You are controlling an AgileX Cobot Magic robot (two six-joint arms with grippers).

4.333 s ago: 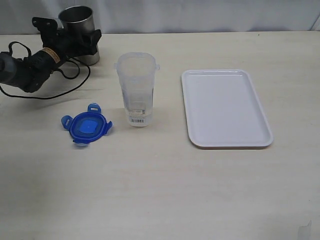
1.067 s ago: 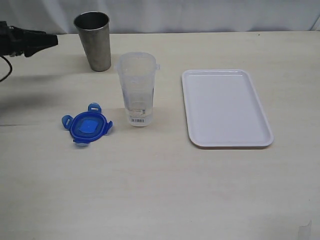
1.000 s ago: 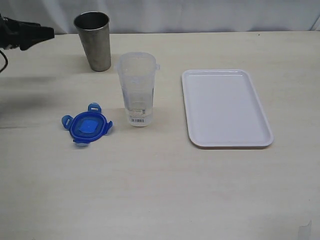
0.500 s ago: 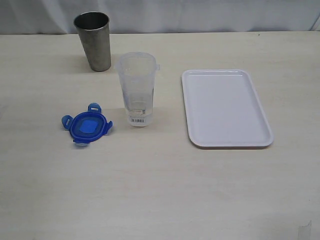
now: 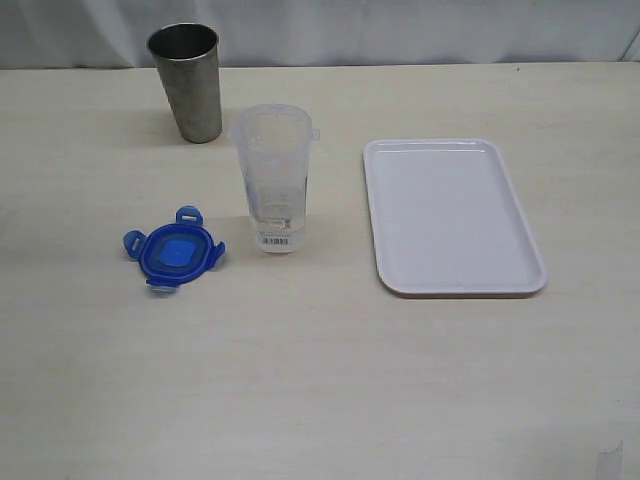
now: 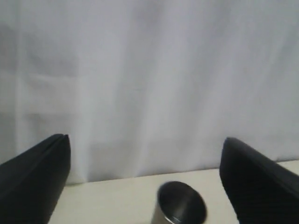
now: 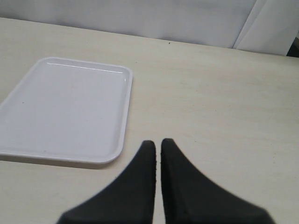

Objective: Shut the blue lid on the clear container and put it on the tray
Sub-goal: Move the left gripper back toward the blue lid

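The blue lid (image 5: 173,250) lies flat on the table, left of the clear container (image 5: 272,177), which stands upright and uncovered with its barcode label near the base. The white tray (image 5: 455,216) lies to the right with nothing on it, and shows again in the right wrist view (image 7: 65,109). My left gripper (image 6: 145,144) is open with its fingers far apart, off the exterior view, facing the curtain. My right gripper (image 7: 158,143) is shut with nothing in it, over bare table beside the tray.
A grey metal cup (image 5: 186,80) stands upright behind the container at the back left, and its rim shows low between the left gripper's fingers (image 6: 181,204). A white curtain (image 5: 400,25) runs along the table's far edge.
The left arm, which stood beside the metal cup, has risen and gone out of the exterior view. Lid, container and tray have not moved.
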